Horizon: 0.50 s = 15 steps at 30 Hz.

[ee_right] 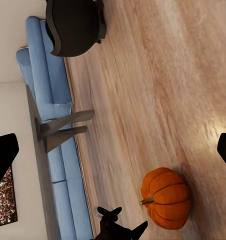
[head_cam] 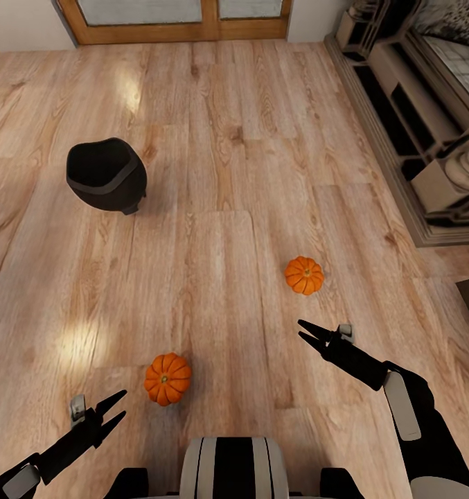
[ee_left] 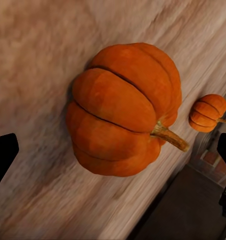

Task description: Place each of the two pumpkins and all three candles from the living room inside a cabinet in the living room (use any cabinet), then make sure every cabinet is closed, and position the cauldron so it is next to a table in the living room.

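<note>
Right now we have both arms low over the wood floor (head_cam: 248, 173), each close to its own pumpkin so the two can be picked up without crossing over. Our left gripper (head_cam: 111, 412) is spread wide and empty, and the near pumpkin (head_cam: 167, 378) lies just ahead of its fingertips, framed between them in the left wrist view (ee_left: 124, 110). Our right gripper (head_cam: 310, 334) is also parted and holds nothing; the far pumpkin (head_cam: 304, 275) sits a little to the side of its tips. The cauldron (head_cam: 107, 174) stands well off past the left gripper, upright on the floor, with the blue sofa (ee_right: 45, 90) behind it in the right wrist view
</note>
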### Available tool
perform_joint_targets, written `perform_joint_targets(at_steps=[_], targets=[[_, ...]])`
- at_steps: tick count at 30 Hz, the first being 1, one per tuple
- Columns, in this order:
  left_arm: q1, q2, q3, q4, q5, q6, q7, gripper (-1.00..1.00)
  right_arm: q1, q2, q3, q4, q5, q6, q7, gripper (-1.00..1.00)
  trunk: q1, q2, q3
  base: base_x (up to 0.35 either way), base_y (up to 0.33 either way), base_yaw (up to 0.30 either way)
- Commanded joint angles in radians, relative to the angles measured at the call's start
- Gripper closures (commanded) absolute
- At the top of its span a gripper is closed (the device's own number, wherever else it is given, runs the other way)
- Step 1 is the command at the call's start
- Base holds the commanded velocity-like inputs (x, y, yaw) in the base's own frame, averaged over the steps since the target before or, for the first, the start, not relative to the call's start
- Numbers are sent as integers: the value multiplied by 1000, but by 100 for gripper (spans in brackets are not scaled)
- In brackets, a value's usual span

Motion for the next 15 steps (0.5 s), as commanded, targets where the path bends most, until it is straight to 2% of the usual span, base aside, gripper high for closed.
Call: perform_joint_targets(at_steps=[1,15], targets=[[0,1,-8,0,10,10,-3,-100,0,0,-1,0,0,4,3,-100,0,0,0,-57,-30,0],[0,1,-8,0,9,9,-1,-100,0,1,0,0,0,4,3,-100,0,0,0,-35,-48,0]])
